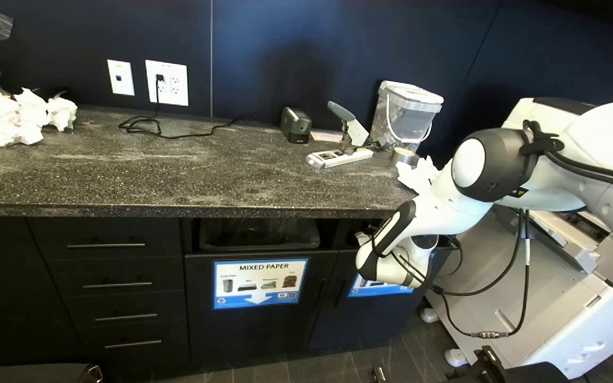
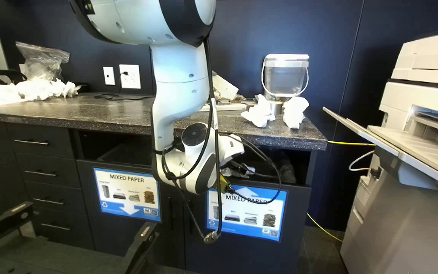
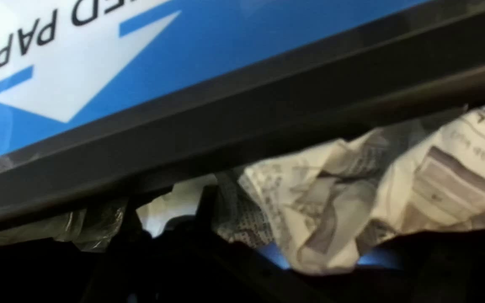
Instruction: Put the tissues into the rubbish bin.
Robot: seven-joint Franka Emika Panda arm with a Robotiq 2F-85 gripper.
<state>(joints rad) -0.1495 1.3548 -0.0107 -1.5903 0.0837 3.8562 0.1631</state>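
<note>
Hanging in front of the counter, the arm ends at the opening of the rubbish bin nearer the copier, where the gripper is so dark in the wrist view that I cannot tell how wide it stands or whether it has hold of anything; crumpled printed paper shows past the rim beside it. White tissues lie heaped on the counter end away from the copier, and two more tissues sit near the clear bucket.

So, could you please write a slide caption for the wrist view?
Crumpled, printed white paper seen beside the black bin front, whose blue-and-white MIXED PAPER sign appears upside down.
</note>
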